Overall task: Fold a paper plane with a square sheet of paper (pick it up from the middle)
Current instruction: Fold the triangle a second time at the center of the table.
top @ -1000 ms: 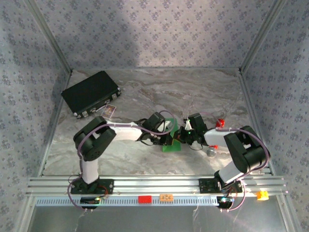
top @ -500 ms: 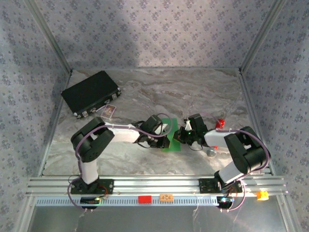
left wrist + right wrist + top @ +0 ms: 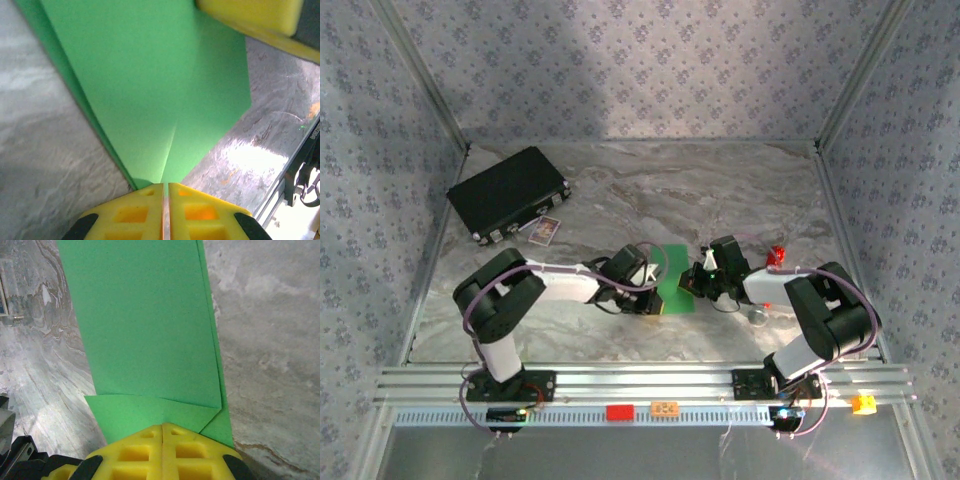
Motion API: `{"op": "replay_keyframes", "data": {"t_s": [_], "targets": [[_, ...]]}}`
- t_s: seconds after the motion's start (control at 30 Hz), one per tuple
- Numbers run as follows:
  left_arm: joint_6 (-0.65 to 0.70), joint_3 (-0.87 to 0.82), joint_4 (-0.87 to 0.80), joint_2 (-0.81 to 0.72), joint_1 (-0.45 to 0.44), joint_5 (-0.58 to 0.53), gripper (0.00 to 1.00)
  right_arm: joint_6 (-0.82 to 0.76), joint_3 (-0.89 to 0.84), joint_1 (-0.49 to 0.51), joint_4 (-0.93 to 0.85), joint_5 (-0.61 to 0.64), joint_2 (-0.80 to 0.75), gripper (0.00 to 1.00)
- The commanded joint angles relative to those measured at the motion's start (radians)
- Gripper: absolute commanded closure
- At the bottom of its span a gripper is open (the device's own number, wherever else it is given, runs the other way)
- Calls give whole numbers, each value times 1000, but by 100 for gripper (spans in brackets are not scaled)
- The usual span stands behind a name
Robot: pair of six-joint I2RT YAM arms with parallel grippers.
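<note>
Folded green paper [image 3: 675, 278] sits at the centre of the top view, on the marble tabletop [image 3: 740, 190] between the two arms, held by the right gripper, with the left gripper still closing at the opposite edge. The left gripper [image 3: 655, 303] meets its lower-left edge and the right gripper [image 3: 693, 284] meets its right edge.

In the left wrist view the yellow fingers [image 3: 135, 212] are still closing, with a small gap between them, at the near edge of the paper at the bottom centre of the frame. A short crease runs up from the fingertips, and a darker second layer shows along the left edge of the sheet. A yellow pad of the other gripper sits at the upper right, on the far corner of the paper.

In the right wrist view the fingers [image 3: 135, 452] are closed tight on the paper at the bottom centre. Just above them lies one wide folded flap, and a lower layer peeks out along the right edge.

A black case [image 3: 508, 193] lies at the upper left of the table with a small card [image 3: 546, 229] just beside it. A small red object [image 3: 778, 252] sits to the right of the right gripper.
</note>
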Motion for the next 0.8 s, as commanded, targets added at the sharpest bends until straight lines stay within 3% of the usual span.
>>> {"op": "replay_keyframes", "data": {"t_s": [0.0,0.23,0.47,0.63,0.77], "targets": [[9,-21,-42,-45,-3,10,91,12,-33,2,-75,61,8,100],[27,-14,-59,-36,-3,22,95,12,-29,3,-75,54,6,100],[24,-32,-38,-174,-1,-68,97,11,-16,9,-44,3,-29,100],[31,6,-33,-164,22,-85,97,-6,11,25,-90,28,-159,88],[54,87,-48,-101,32,-72,97,-38,30,27,-266,120,-300,77]]}}
